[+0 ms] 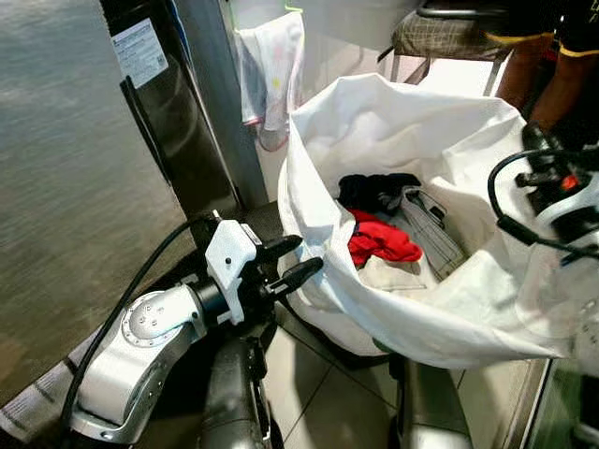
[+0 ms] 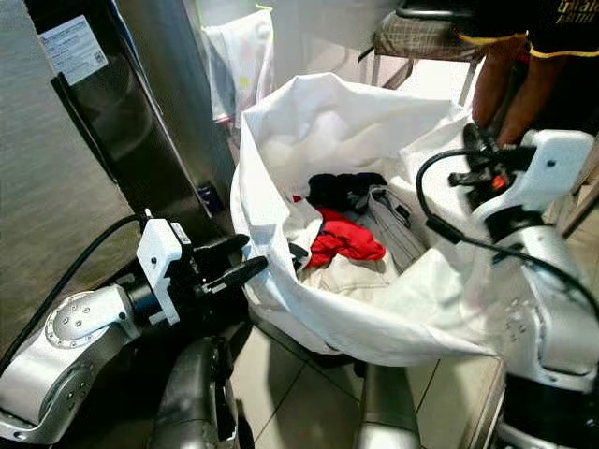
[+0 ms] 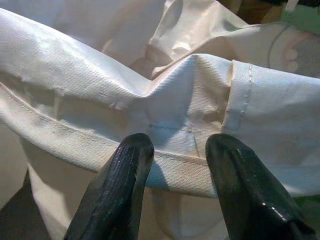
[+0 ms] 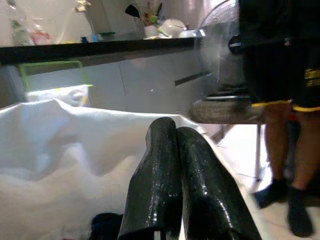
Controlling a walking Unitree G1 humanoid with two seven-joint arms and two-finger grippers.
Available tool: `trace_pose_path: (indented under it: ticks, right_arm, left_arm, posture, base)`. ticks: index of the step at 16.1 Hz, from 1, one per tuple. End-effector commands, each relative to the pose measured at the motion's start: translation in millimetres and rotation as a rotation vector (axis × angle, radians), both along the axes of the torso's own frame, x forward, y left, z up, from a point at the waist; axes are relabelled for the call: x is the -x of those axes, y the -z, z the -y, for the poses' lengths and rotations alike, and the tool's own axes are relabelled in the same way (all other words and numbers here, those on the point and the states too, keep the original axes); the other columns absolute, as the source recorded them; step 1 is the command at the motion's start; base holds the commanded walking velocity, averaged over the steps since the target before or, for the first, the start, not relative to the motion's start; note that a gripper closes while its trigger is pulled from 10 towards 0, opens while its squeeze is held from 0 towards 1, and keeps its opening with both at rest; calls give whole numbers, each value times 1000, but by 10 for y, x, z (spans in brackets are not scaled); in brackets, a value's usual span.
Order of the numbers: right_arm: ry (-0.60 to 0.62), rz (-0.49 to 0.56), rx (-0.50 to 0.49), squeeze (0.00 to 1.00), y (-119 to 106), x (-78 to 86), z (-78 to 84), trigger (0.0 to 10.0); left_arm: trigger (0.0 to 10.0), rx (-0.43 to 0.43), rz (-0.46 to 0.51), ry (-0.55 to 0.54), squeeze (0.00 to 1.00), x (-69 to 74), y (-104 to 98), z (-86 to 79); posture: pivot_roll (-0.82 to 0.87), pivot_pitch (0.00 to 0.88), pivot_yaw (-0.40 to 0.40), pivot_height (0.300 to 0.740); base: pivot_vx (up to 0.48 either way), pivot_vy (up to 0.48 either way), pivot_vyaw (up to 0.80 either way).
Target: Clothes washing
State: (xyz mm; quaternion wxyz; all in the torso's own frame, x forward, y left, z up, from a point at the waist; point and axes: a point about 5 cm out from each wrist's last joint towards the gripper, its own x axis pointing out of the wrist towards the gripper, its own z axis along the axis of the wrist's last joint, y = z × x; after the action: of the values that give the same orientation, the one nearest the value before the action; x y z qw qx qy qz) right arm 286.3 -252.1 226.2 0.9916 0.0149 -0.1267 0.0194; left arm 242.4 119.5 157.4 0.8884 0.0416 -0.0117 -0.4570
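- Left gripper (image 1: 298, 260) is standing with fingers (image 3: 117, 190) parted, the hem of the white laundry bag (image 1: 449, 318) lying just beyond their tips, not yet gripped.
- Right gripper (image 4: 177, 150) is holding its fingers pressed together, empty, above the bag's far rim.
- Clothes (image 1: 382, 238) are sitting inside the bag; judged early, nothing yet taken out for washing.
- A person (image 4: 285, 100) is standing beyond.

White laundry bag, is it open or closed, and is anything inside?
Open: the big white fabric laundry bag gapes wide, holding a red garment, a dark one and grey cloth.
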Motion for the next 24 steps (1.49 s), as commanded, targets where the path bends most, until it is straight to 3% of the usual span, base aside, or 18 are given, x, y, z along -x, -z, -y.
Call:
trace_pose_path:
  ticks: [1, 2, 3, 4, 7, 9, 10, 11, 13, 16, 19, 21, 23, 24]
  right_arm:
    - [44, -22, -14, 0, 26, -48, 33, 10000]
    - [54, 22, -91, 1000, -30, -67, 79, 10000]
    - [-7, 82, -174, 1000, -123, -62, 57, 10000]
    - [-124, 133, -183, 1000, -260, -56, -77, 10000]
    - [-430, 41, -30, 1000, -241, -29, -577, 10000]
    - [-507, 0, 25, 1000, -176, -14, -735, 10000]
    - [-512, -67, 80, 1000, -42, -34, -806, 10000]
    - [-469, -107, 104, 1000, 52, -65, -790, 10000]
    - [-366, -108, 53, 1000, 91, -124, -704, 10000]
    - [-319, -77, 17, 1000, 55, -111, -628, 10000]
    - [-331, -32, -30, 1000, -27, -87, -605, 10000]
    - [-342, -15, -42, 1000, -51, -69, -599, 10000]
    - [-296, -34, 2, 1000, -45, -75, -543, 10000]
    - [-289, -27, -5, 1000, -63, -74, -526, 10000]
  left_arm:
    - [10000, -14, 6, -27, 0, -23, 12, -47]
    - [10000, -15, 9, -32, 0, -27, 12, -46]
    - [10000, -15, 11, -34, 0, -29, 5, -48]
    - [10000, -15, 6, -40, 0, -17, 6, -56]
    - [10000, -15, -9, -31, 0, 34, 29, -35]
    - [10000, -20, -17, -32, 0, 46, 42, -33]
    - [10000, -29, -30, -29, 0, 84, 61, -31]
    - [10000, -37, -39, -26, 0, 124, 78, -31]
    - [10000, -54, -57, -36, 0, 199, 115, -51]
    - [10000, -16, -57, -69, 0, 262, 61, -75]
    - [10000, 59, -41, -119, 0, 219, -48, -163]
    - [10000, 35, -32, -150, 0, 170, -48, -260]
    - [10000, -51, 17, -263, 0, -30, -102, -537]
    - [10000, -65, 26, -295, 0, -74, -115, -581]
  posture:
    - [-63, 41, 117, 538]
    - [-62, 43, 114, 538]
    - [-64, 46, 113, 538]
    - [-72, 61, 117, 538]
    - [-82, 87, 113, 538]
    - [-78, 97, 111, 538]
    - [-71, 117, 103, 538]
    - [-65, 130, 98, 538]
    - [-55, 154, 86, 538]
    - [-44, 168, 74, 538]
    - [-42, 156, 76, 538]
    - [-45, 142, 83, 538]
    - [-47, 98, 102, 538]
    - [-48, 92, 104, 538]
  base:
    - [0, 0, 0]
    - [0, 0, 0]
    - [0, 0, 0]
    - [0, 0, 0]
    - [0, 0, 0]
    - [0, 0, 0]
    - [0, 0, 0]
    - [0, 0, 0]
    - [0, 0, 0]
    - [0, 0, 0]
    - [0, 0, 0]
    - [0, 0, 0]
    - [0, 0, 0]
    - [0, 0, 0]
